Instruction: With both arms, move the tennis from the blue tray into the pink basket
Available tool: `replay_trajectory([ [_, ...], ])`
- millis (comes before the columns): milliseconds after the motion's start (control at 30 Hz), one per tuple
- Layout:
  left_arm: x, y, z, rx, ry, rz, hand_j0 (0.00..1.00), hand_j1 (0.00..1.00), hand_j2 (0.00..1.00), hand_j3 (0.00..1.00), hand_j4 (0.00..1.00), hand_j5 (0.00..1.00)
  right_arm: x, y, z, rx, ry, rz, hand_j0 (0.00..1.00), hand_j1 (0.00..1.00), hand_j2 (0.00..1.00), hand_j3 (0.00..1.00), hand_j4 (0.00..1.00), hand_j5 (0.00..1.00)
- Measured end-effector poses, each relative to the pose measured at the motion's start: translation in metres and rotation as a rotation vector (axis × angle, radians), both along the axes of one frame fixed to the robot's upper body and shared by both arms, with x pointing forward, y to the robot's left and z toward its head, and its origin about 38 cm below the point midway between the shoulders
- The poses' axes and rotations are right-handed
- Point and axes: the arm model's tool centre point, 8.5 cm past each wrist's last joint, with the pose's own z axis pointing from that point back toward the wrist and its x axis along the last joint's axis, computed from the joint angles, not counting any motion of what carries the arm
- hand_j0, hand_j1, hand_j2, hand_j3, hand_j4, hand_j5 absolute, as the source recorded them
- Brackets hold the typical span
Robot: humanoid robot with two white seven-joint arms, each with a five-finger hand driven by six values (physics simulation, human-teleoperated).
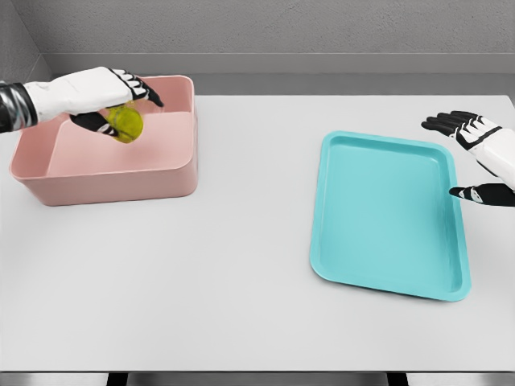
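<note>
A yellow-green tennis ball [125,123] hangs over the inside of the pink basket [113,178] at the table's left. My left hand [117,103] comes in from the left edge and is curled around the ball from above, thumb under it. The blue tray [386,217] lies at the right with nothing on it. Beside the tray's right rim my right hand [467,157] hovers, fingers spread and holding nothing.
A white table [241,265] carries the basket and the tray, with a wide bare stretch between them. A grey wall runs behind the table's far edge.
</note>
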Motion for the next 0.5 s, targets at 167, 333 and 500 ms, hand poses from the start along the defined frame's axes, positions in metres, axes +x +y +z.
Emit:
replay_trajectory([
  [167,-0.001,0.009,0.001,-0.013,-0.001,0.023,1.00,1.00,1.00,1.00,1.00,1.00,0.000,0.000,0.000,0.000,0.000,0.000,1.00,1.00,1.00,1.00,1.00,1.00],
  [333,-0.006,0.045,0.008,0.001,0.000,0.093,1.00,1.00,1.00,1.00,1.00,1.00,0.000,0.000,0.000,0.000,0.000,0.000,1.00,1.00,1.00,1.00,1.00,1.00],
  [500,-0.009,0.093,0.007,-0.013,0.027,0.217,1.00,1.00,1.00,1.00,1.00,1.00,0.000,0.000,0.000,0.000,0.001,-0.001,1.00,1.00,1.00,1.00,1.00,1.00],
])
